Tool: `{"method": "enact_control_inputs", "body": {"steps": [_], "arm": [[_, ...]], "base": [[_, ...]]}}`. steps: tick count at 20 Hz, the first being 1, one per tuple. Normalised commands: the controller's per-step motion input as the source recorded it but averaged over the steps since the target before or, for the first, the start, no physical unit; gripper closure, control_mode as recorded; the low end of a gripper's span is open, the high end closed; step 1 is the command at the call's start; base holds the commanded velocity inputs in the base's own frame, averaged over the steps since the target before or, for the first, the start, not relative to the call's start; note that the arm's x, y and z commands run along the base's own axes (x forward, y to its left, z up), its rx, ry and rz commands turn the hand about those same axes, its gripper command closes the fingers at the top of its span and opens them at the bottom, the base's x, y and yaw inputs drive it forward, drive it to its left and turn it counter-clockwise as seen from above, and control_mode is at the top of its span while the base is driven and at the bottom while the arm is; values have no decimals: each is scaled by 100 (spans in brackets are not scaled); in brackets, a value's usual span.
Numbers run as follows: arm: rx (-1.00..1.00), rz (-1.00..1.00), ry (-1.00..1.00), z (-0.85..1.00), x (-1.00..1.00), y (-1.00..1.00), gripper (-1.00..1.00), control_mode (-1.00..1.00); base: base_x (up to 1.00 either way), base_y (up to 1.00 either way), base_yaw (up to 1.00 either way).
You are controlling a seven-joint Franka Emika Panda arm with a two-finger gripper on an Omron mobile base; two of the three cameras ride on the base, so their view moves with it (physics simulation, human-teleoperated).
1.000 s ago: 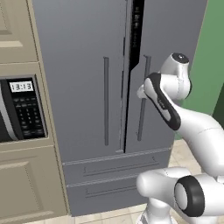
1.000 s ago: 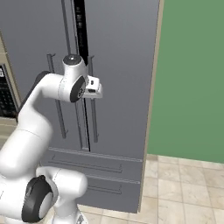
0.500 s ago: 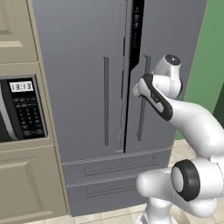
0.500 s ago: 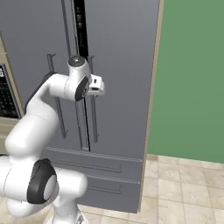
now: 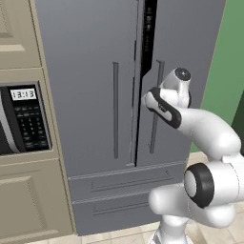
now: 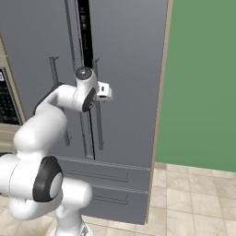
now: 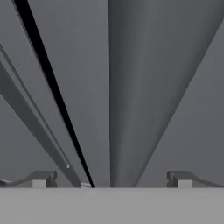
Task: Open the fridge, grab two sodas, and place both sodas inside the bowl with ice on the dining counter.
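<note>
Fridge (image 5: 95,95) stands tall and grey between the beige microwave cabinet (image 5: 21,119) on one side and the green wall (image 6: 203,83) on the other, its two doors meeting at a dark centre seam under the black control strip (image 5: 150,28). The right-hand door still sits flush with the left one along that seam, so it looks shut rather than cracked open, and hides any sodas inside.

The arm reaches in from the base with its wrist level with the upper half of the right door's handle (image 5: 155,114). That placement makes sense: the bar is the only thing on the door to pull, and a hold well up the bar and far from the hinge side should swing the door with little effort.

In the hand view the gripper (image 7: 111,179) is spread wide, its two tips far apart, with a broad rounded grey bar, which I take to be the handle, running up between them. The jaws straddle it without pinching; nothing is held.

The handle's long axis is vertical, parallel to the seam and to the left door's handle (image 5: 115,109). In the hand view it runs from the bottom edge to the top, crosswise to the line between the tips, so closing should clamp it across its width.

The drawers (image 5: 124,195) below the doors are shut.
</note>
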Motion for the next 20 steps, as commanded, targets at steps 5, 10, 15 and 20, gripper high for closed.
{"method": "enact_control_inputs", "body": {"steps": [5,10,15,20], "arm": [[0,0,0,-8,40,0,-100,-100],[0,0,0,-9,40,0,100,-100],[0,-1,0,-14,37,10,100,-100],[0,0,0,-13,5,-3,100,-100]], "base": [[0,0,0],[0,0,0],[0,0,0],[0,0,0]]}}
